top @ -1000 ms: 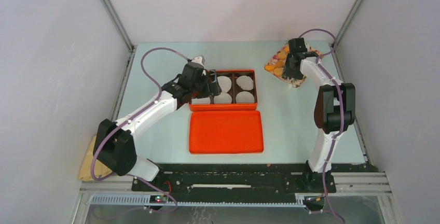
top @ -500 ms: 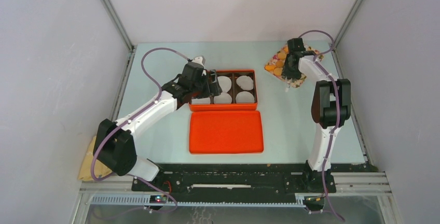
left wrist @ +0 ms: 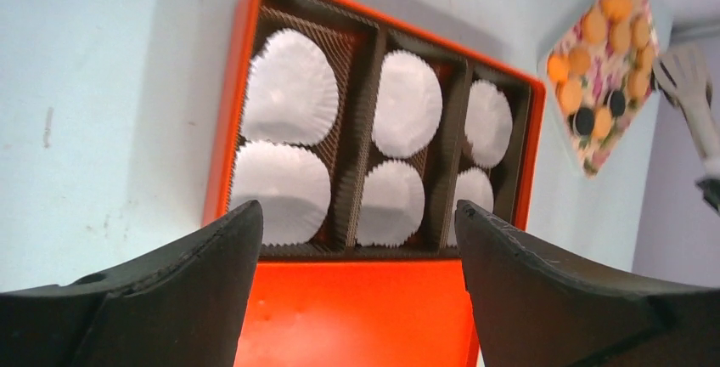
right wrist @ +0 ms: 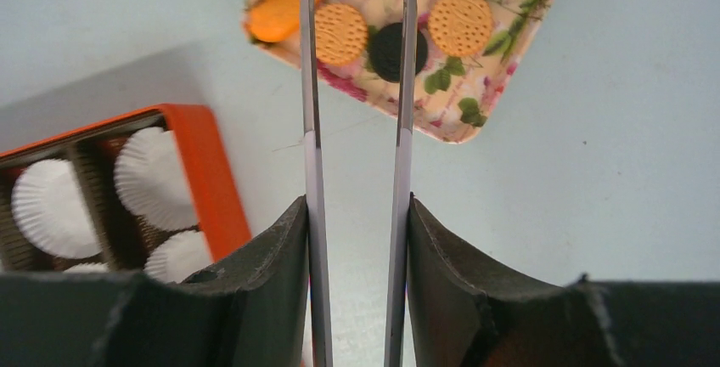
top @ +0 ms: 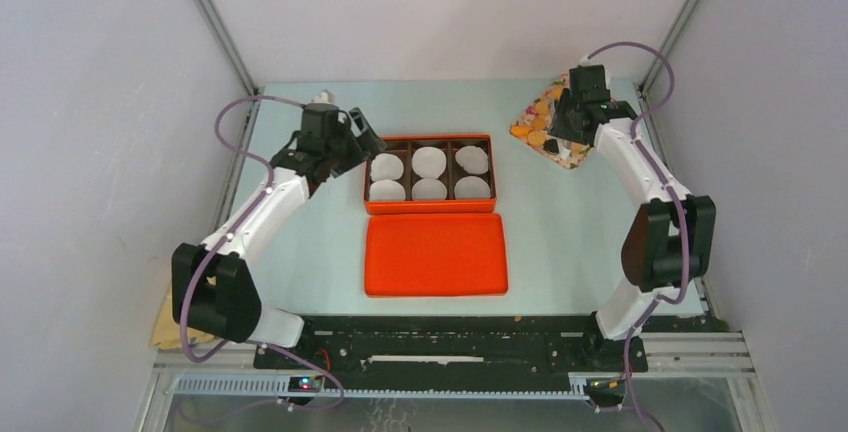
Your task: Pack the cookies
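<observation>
The cookies (top: 540, 124) lie on a floral tray (top: 566, 158) at the back right: several golden (right wrist: 459, 23) and dark (right wrist: 389, 51) discs; they also show in the left wrist view (left wrist: 594, 70). My right gripper (top: 572, 120) (right wrist: 357, 206) is shut on white tongs (right wrist: 311, 129), whose blades reach over the tray on either side of a golden and a dark cookie; their tips are out of frame. My left gripper (top: 358, 142) (left wrist: 357, 214) is open and empty, left of the orange box (top: 430, 207).
The orange box (left wrist: 225, 129) holds several white paper liners (left wrist: 289, 87) in brown dividers. Its orange lid (top: 435, 254) lies flat in front of it. A tan cloth (top: 168, 320) sits at the near left edge. Grey walls close in both sides.
My left gripper has pulled back left, off the box's left compartments. The right arm's elbow has swung out to the right, with the tongs still over the tray.
</observation>
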You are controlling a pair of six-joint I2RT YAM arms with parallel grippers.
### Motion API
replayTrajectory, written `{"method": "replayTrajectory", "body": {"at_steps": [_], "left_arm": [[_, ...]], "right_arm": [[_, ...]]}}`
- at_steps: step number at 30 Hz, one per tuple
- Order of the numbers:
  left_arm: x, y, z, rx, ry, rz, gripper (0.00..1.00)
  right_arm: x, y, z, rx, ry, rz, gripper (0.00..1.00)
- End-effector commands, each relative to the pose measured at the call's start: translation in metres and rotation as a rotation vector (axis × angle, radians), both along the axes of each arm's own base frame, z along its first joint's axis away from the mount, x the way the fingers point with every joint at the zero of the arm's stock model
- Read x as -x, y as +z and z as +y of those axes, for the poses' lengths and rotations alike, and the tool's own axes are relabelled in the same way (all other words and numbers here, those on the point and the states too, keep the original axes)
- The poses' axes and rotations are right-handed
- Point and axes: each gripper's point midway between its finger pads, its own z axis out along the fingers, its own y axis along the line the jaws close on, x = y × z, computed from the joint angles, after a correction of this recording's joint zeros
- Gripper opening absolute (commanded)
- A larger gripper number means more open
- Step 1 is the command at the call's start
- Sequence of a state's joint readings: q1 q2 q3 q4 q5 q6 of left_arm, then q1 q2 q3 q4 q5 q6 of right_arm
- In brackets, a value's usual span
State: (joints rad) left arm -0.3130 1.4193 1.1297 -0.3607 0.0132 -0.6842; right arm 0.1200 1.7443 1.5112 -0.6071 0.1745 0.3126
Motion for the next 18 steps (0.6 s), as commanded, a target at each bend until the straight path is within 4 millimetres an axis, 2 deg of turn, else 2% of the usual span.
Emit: {"method": "replayTrajectory", "body": {"at_steps": [1, 4, 7, 12, 18], "left_arm": [[-0.012, 0.051, 0.006, 0.114, 0.041, -0.106, 0.87], [-0.010, 0.053, 0.008, 0.111, 0.043, -0.115, 0.87], [-0.006, 0.052, 0.015, 0.089, 0.066, -0.121, 0.87], [0.000, 0.061, 0.047, 0.015, 0.195, -0.143, 0.88], [0.019, 0.063, 0.090, 0.007, 0.377, -0.167, 0.90]], "right_arm": [[0.004, 0.043, 0.022, -0.036, 0.060, -0.121, 0.22], [0.006, 0.042, 0.026, -0.039, 0.070, -0.111, 0.20], [0.001, 0.047, 0.049, -0.066, 0.133, -0.121, 0.19], [0.003, 0.067, 0.125, -0.037, 0.317, -0.135, 0.20], [0.029, 0.071, 0.209, -0.068, 0.525, -0.139, 0.20]]}}
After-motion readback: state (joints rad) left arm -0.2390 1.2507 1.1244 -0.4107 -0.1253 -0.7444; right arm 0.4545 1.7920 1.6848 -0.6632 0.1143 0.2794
